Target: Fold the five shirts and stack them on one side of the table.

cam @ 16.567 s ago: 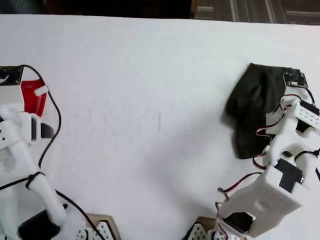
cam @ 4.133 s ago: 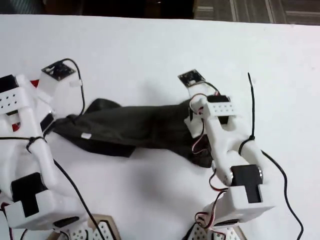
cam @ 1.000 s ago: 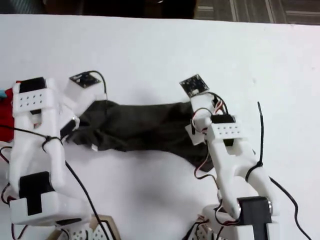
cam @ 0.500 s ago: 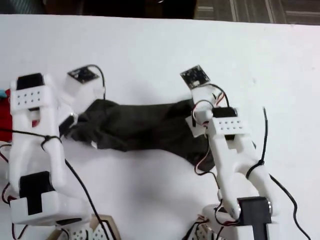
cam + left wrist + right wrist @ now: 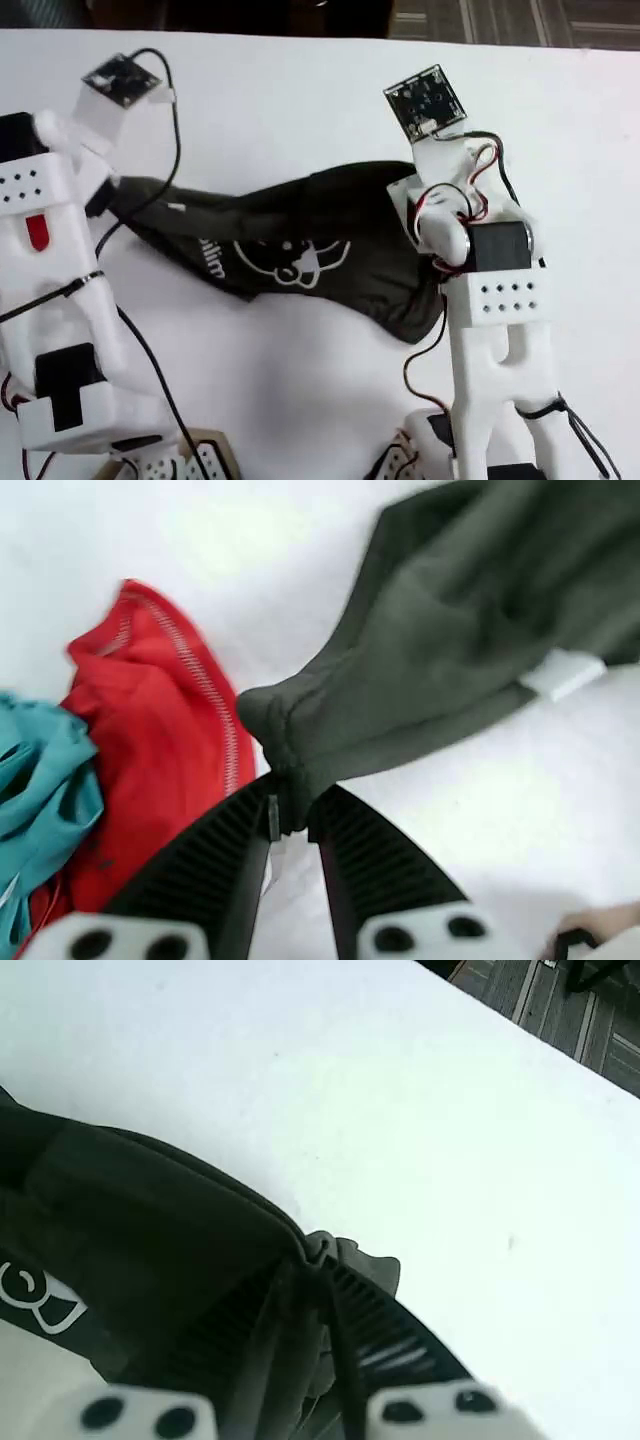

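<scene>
On the left of the table (image 5: 300, 90) I see 1 red shirt (image 5: 150, 730) touching 1 teal shirt (image 5: 40, 790). My left gripper (image 5: 290, 815) pinches the left end of the dark shirt (image 5: 300, 255), which stretches across the middle, print up. My right gripper (image 5: 318, 1290) is clamped on its right end.

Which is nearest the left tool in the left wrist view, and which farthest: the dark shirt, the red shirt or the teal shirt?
1. The dark shirt: pinched in the left tool.
2. The red shirt: lying just beside the tool.
3. The teal shirt: beyond the red shirt, against its far edge.
</scene>
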